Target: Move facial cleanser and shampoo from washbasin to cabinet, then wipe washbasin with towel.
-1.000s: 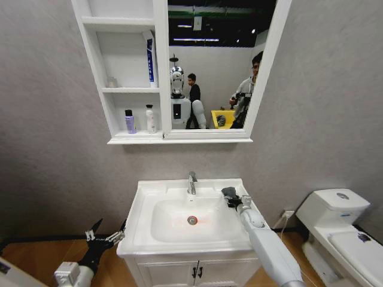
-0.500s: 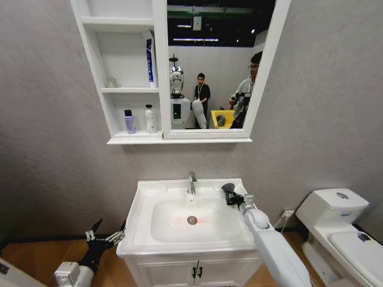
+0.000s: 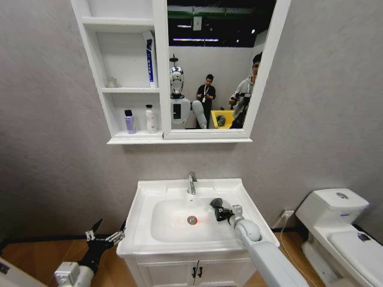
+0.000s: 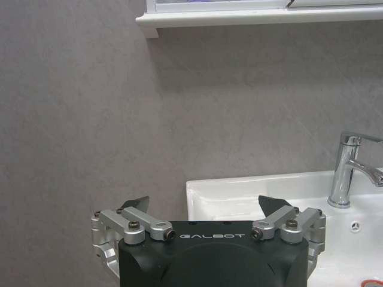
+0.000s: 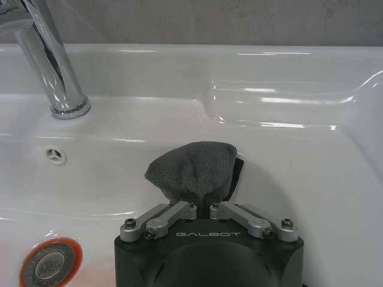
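Inside the washbasin (image 3: 179, 222), right of its drain (image 3: 192, 220), the right hand (image 3: 216, 208) grasps the towel (image 5: 194, 168); the left hand (image 3: 108, 237) waits released beside the washbasin.

I count one washbasin (image 3: 179, 191) with one chrome faucet (image 3: 192, 182) at its back edge and one red-ringed drain (image 3: 192, 220) in the bowl. One dark towel (image 3: 216, 205) sits pinched in my right gripper (image 3: 222, 213), over the bowl's right side. I have two grippers: that one, and the left gripper (image 3: 106, 234), spread wide off the washbasin's left edge. One cabinet (image 3: 125, 72) hangs above, with three shelf compartments; two bottles (image 3: 130, 121) stand on the lowest shelf. One toilet (image 3: 335, 227) stands at right.
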Robot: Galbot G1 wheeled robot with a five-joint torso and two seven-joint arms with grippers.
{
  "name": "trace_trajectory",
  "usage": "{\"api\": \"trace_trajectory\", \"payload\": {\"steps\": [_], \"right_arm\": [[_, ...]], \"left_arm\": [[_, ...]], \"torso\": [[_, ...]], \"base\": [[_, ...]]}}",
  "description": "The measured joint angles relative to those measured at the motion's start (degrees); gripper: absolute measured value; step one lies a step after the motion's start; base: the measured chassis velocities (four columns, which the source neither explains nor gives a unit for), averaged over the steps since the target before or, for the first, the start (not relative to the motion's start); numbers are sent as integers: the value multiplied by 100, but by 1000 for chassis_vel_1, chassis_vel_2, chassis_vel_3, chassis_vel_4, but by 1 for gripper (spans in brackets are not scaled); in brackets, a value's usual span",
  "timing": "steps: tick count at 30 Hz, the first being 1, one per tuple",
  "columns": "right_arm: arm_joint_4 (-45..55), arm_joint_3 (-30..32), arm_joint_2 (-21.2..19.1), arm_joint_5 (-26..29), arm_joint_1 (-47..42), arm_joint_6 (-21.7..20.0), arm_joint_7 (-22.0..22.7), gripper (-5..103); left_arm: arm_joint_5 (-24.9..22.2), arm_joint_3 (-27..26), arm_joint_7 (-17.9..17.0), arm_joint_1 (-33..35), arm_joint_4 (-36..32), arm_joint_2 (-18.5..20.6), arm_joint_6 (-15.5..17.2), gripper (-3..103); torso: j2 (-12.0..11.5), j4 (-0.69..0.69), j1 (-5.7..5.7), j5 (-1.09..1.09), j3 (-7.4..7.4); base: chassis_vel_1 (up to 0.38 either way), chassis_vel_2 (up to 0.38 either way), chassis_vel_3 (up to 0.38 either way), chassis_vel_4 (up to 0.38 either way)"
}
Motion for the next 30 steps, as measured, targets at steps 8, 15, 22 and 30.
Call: {"api": "trace_trajectory", "payload": {"steps": [8, 15, 22, 30], "right_arm": [[-452, -590, -182, 290, 368, -243, 191, 5], [-470, -1063, -468, 415, 504, -407, 211, 5], [-530, -1278, -234, 428, 491, -482, 205, 5], [-269, -1577, 284, 708, 415, -443, 507, 5]], "left_arm": [[0, 0, 1, 0, 0, 0, 0, 100], [0, 0, 1, 0, 0, 0, 0, 100], [0, 0, 1, 0, 0, 0, -1, 100], [0, 0, 1, 0, 0, 0, -1, 100]], "torso": [[0, 0, 0, 2, 0], [0, -3, -1, 0, -1], [1, -5, 0, 0, 0], [0, 3, 1, 3, 1]], "base": [[0, 0, 0, 0], [0, 0, 0, 0], [0, 0, 0, 0], [0, 0, 0, 0]]}}
